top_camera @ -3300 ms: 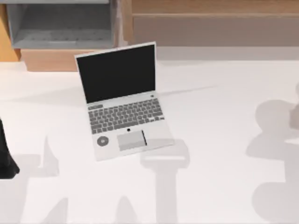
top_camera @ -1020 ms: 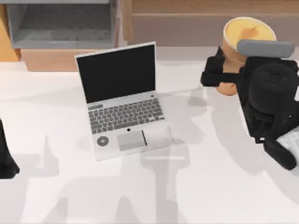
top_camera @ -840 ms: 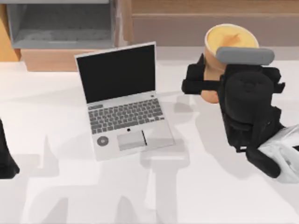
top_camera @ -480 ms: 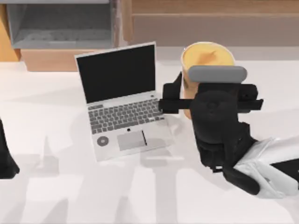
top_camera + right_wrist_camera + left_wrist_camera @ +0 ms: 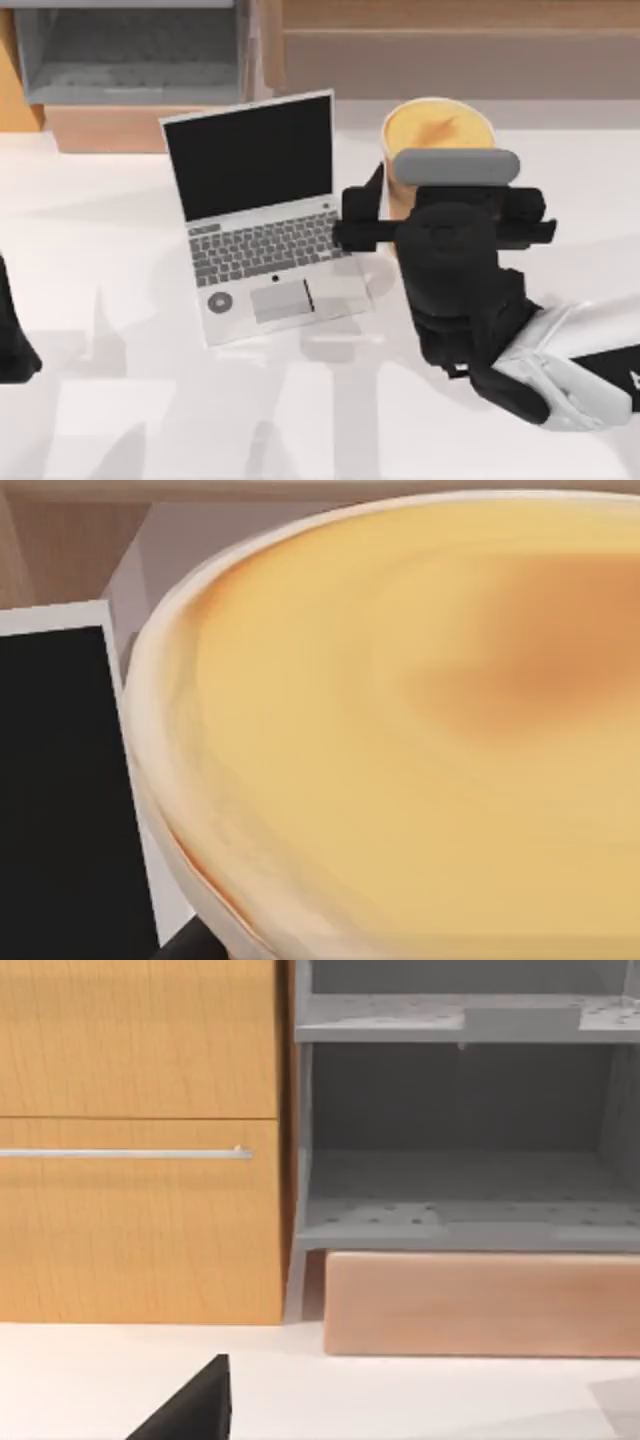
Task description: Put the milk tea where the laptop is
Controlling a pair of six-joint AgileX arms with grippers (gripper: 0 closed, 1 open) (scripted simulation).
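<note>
The milk tea [image 5: 437,132], an orange-tan cup with a creamy yellow top, hangs just right of the laptop [image 5: 262,218]. My right gripper [image 5: 440,218] is shut on the cup's body, one black finger [image 5: 358,215] reaching over the laptop's right edge. The laptop lies open on the white table, black screen up, with grey keyboard, trackpad and a round sticker. In the right wrist view the cup's top [image 5: 400,730] is very close, with the laptop's black screen [image 5: 50,780] beside it. My left arm [image 5: 12,340] stays parked at the table's left edge.
A grey open shelf unit [image 5: 130,50] stands at the back left with a wooden block [image 5: 110,128] under it, and a wooden cabinet [image 5: 450,50] runs along the back right. The left wrist view faces the shelves [image 5: 460,1140] and a drawer front [image 5: 140,1160].
My right arm came in from the right with the cup and carried it left to the laptop's right edge. The laptop and left arm have not moved.
</note>
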